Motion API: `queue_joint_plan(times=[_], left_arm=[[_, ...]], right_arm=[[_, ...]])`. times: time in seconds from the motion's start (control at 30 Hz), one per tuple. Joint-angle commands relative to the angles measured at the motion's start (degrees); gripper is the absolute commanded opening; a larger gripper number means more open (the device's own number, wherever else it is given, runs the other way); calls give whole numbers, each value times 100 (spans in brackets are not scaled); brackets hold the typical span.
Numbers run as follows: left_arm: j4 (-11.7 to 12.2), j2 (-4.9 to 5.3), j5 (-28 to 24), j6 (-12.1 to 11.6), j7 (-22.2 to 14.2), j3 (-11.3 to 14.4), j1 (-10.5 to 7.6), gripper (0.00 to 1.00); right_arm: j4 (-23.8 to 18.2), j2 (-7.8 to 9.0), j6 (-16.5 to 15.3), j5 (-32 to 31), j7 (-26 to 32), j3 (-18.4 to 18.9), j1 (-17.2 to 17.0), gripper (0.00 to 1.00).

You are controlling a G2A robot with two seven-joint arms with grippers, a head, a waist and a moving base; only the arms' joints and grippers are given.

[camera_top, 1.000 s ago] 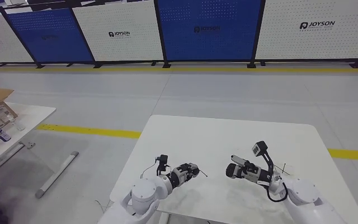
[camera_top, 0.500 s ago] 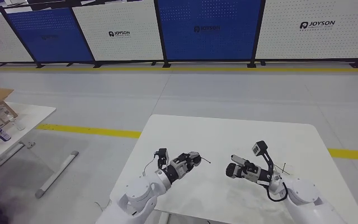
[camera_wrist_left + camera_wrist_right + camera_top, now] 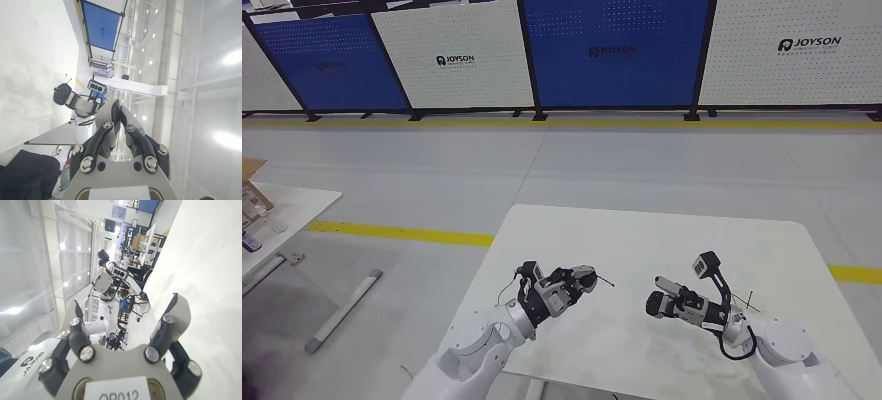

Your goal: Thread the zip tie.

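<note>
In the top view my left gripper (image 3: 587, 274) hovers over the near left part of the white table (image 3: 642, 235), shut on a thin black zip tie (image 3: 604, 280) whose free end points toward the other arm. The left wrist view has its fingers (image 3: 115, 111) pressed together. My right gripper (image 3: 652, 303) is a short gap to the right, facing the left one, open with nothing between its fingers (image 3: 174, 303). A second thin black zip tie (image 3: 748, 298) lies on the table beside the right arm, and in the left wrist view this zip tie (image 3: 66, 78) shows past the right gripper (image 3: 61, 93).
A side table (image 3: 282, 215) with a cardboard box stands on the floor at the far left. Blue and white panels (image 3: 612, 50) line the back of the room. Bare tabletop stretches beyond both grippers.
My left gripper has risen and turned, carrying the zip tie with it. The right arm has kept still.
</note>
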Motion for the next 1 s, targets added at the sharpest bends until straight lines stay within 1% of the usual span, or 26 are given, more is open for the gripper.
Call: queue_joint_plan(times=[0.0, 0.07, 0.17, 0.2, 0.3, 0.33, 0.37, 0.4, 0.7, 0.77, 0.8, 0.83, 0.9, 0.97], left_arm=[[18, 0, 372, -95, 100, 103, -11, 0], [49, 0, 560, -42, 126, 212, -33, 0], [159, -7, 911, 48, 305, 387, -103, 0], [193, -14, 1004, 44, 409, 434, -137, 0], [391, -44, 1420, 5, 768, 686, -240, 0], [486, -57, 1706, -71, 977, 792, -298, 0], [565, -73, 1842, -120, 1099, 905, -318, 0], [625, -91, 1829, -110, 1131, 1001, -350, 0], [625, -91, 1829, -110, 1131, 1001, -350, 0], [720, -95, 2096, -112, 1292, 1062, -370, 0], [786, -108, 2203, -93, 1429, 1128, -398, 0], [839, -123, 2266, -128, 1592, 1168, -429, 0], [923, -160, 2246, -198, 1727, 1293, -489, 0], [939, -170, 2180, -216, 1736, 1308, -500, 0]], right_arm=[[0, 0, 0, 0, 0, 0, 0, 100], [0, 0, 0, 0, 0, 0, 0, 100], [0, 0, 0, 0, 0, 0, 0, 100], [0, 0, 0, 0, 0, 0, 0, 100], [0, 0, 0, 0, 0, 0, 0, 100], [0, 0, 0, 0, 0, 0, 0, 100], [0, 0, 0, 0, 0, 0, 0, 100], [0, 0, 0, 0, 0, 0, 0, 100], [0, 0, 0, 0, 0, 0, 0, 100], [0, 0, 0, 0, 0, 0, 0, 100], [0, 0, 0, 0, 0, 0, 0, 100], [0, 0, 0, 0, 0, 0, 0, 100], [0, 0, 0, 0, 0, 0, 0, 100], [0, 0, 0, 0, 0, 0, 0, 100]])
